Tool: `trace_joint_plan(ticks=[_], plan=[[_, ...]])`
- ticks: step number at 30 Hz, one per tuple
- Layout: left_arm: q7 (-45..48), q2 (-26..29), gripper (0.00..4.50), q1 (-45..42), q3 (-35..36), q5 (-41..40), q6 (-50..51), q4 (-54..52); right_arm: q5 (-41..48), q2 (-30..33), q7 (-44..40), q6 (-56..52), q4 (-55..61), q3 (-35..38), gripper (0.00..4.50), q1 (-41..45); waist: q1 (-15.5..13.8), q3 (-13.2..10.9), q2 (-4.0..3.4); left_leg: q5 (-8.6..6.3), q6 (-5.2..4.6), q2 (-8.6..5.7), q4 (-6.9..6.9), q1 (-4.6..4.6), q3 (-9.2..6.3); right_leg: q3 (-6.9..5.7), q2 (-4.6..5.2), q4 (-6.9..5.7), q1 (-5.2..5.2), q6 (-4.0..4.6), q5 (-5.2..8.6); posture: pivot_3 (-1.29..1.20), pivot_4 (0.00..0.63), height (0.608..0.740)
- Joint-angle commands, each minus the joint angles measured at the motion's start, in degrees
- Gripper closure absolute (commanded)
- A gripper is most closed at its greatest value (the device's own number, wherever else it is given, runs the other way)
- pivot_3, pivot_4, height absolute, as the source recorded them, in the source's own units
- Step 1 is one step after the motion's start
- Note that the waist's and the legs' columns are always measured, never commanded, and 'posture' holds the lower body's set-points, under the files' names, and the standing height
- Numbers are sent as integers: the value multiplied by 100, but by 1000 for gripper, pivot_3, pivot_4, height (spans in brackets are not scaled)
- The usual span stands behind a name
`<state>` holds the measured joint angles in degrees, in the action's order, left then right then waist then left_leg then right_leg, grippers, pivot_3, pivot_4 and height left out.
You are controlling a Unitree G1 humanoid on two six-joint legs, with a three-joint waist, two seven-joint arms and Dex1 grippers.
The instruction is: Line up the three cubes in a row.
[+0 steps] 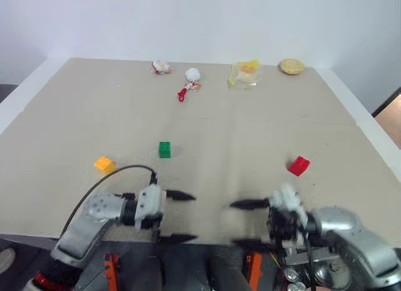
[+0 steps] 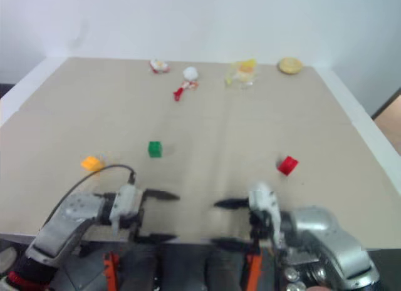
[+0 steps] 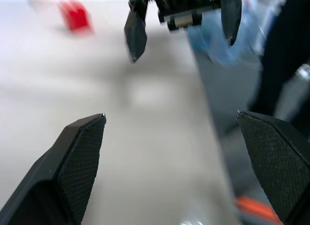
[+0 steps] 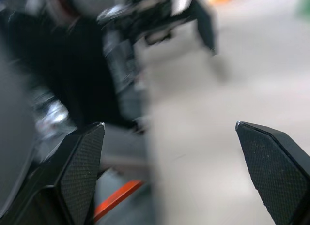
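Three cubes lie apart on the tan table (image 1: 225, 116): a green cube (image 1: 165, 149) near the middle, an orange-yellow cube (image 1: 104, 164) to its left, and a red cube (image 1: 299, 166) on the right. My left gripper (image 1: 183, 217) hovers over the table's near edge, open and empty, its fingers pointing right. My right gripper (image 1: 244, 223) faces it from the right, open and empty too. In the left wrist view the red cube (image 3: 74, 15) shows beyond the right gripper (image 3: 181, 26). All three cubes sit farther from me than both grippers.
Along the far edge lie small snacks and toys: a red-and-white wrapped piece (image 1: 161, 67), a white ball with a red toy (image 1: 191, 79), a clear yellow packet (image 1: 244, 73) and a round yellow snack (image 1: 291, 66). The table's near edge runs right under both grippers.
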<state>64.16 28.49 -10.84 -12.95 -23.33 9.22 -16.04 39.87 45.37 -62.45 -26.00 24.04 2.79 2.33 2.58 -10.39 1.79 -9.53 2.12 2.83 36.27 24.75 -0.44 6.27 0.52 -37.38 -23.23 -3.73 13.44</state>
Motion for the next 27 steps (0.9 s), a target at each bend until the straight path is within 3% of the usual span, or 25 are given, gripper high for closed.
trace_joint_plan(ticks=[1, 5, 10, 16, 27], plan=[[-731, -581, 32, -482, 53, -153, 363, 24, 179, 260, 565, -438, -607, 827, 0, 763, 2, 1, 3, 3, -5, -1, 4, -1, -1, 0, -1, 0, 4, 0, -1, 0, 150, 740], [-1332, -1410, 32, -915, -160, -12, 465, 221, -277, 923, 684, -596, -1858, 1266, 0, 1465, -8, 1, 1, 11, -17, -14, 9, 1, 0, 12, -1, 1, 11, -3, -4, 0, 150, 740], [-1703, -2097, 32, -1315, -301, 107, 447, 666, -1043, 1459, 201, -150, -3318, 946, 0, 2126, 8, 7, -14, 2, -30, -17, -6, 19, -3, 20, -11, 1, 0, -15, 4, 0, 150, 740], [-1729, -2381, 32, -1555, -329, 270, 214, 1027, -1665, 1476, -414, 84, -4448, 391, 0, 2692, 20, 12, -35, -2, -37, -17, -32, 2, -4, 35, -26, 0, 0, -38, -6, 0, 150, 740], [-1803, -2497, 32, -1645, -369, 527, -101, 1234, -2329, 1023, -547, 508, -5525, -57, 0, 2989, 17, 11, -38, 1, -35, -22, -17, 7, 4, 49, -23, 1, 0, -35, -4, 0, 150, 740]])
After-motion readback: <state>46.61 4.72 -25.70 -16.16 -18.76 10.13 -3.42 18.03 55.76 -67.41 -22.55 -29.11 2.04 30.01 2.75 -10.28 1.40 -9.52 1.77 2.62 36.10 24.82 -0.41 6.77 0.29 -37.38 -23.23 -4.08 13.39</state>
